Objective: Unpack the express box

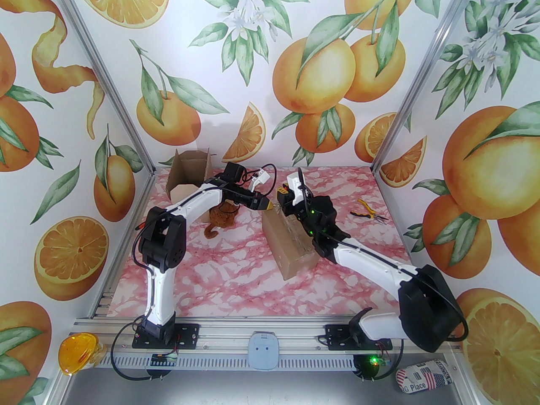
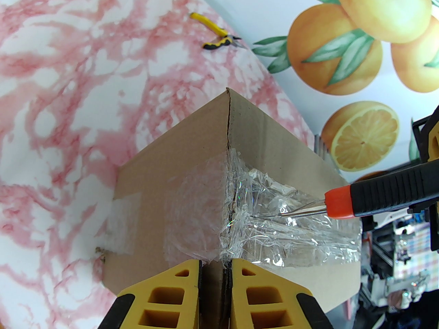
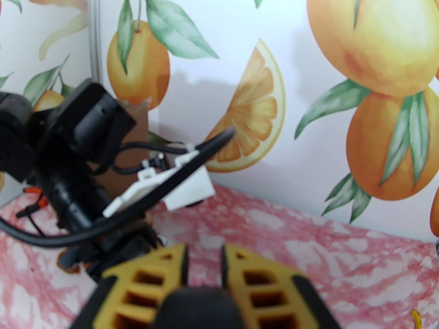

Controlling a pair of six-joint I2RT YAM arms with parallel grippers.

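Pink marble table (image 1: 236,285): left gripper (image 2: 215,266) pinches the box (image 2: 274,132) at its taped edge; right gripper (image 3: 204,262) clamps a cutter (image 2: 387,194), blade touching the tape (image 2: 281,218).

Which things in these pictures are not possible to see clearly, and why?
- Inside of the sealed box: top view, flaps closed and taped.
- The brown toy: top view, the left arm covers part of it.
- Blade tip of the cutter: left wrist view, lost in crumpled tape.
- Right wrist view: the black thing in the right end effector is blurred.
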